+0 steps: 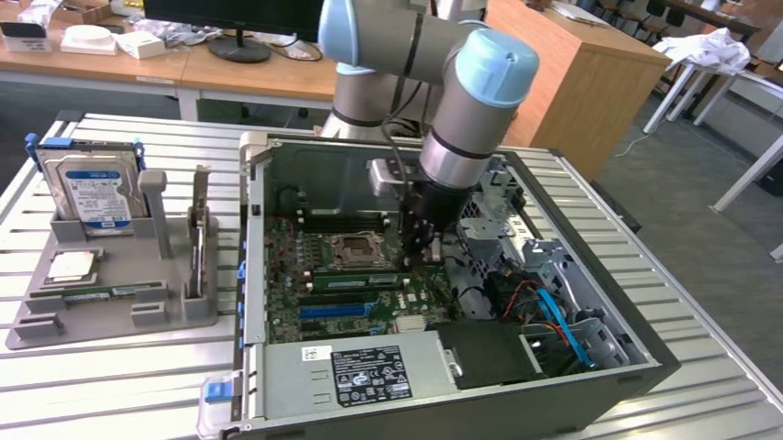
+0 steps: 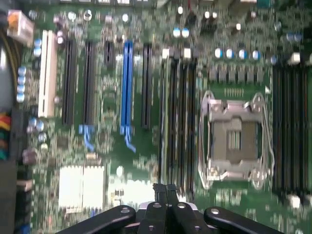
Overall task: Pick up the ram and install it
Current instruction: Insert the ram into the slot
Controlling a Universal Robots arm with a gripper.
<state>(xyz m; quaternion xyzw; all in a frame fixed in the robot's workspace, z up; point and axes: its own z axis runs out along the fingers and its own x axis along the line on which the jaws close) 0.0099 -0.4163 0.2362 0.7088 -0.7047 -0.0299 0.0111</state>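
Gripper: black two-finger gripper (image 1: 428, 255) on a grey and pale-blue robot arm (image 1: 471, 101), reaching down into the open case; fingertips pressed together in the wrist view (image 2: 165, 191), nothing seen between them.
Ram: long narrow green circuit-board stick (image 1: 361, 280), on edge in a slot of the green motherboard (image 1: 321, 316), just beside the silver processor socket (image 1: 355, 247); near the fingertips, contact not discernible.
Slots: bank of dark memory slots (image 2: 181, 117) directly beyond the fingertips; stick hard to tell apart from them there.
Case: black and grey open computer tower (image 1: 588, 367) lying on a slatted metal table (image 1: 123, 394); inner parts behind the arm hidden.
Fixture: grey parts holder (image 1: 171, 316) at the exterior view's left, well apart from the gripper; carrying an upright silver hard drive (image 1: 92, 188); smaller items on it too small to identify.
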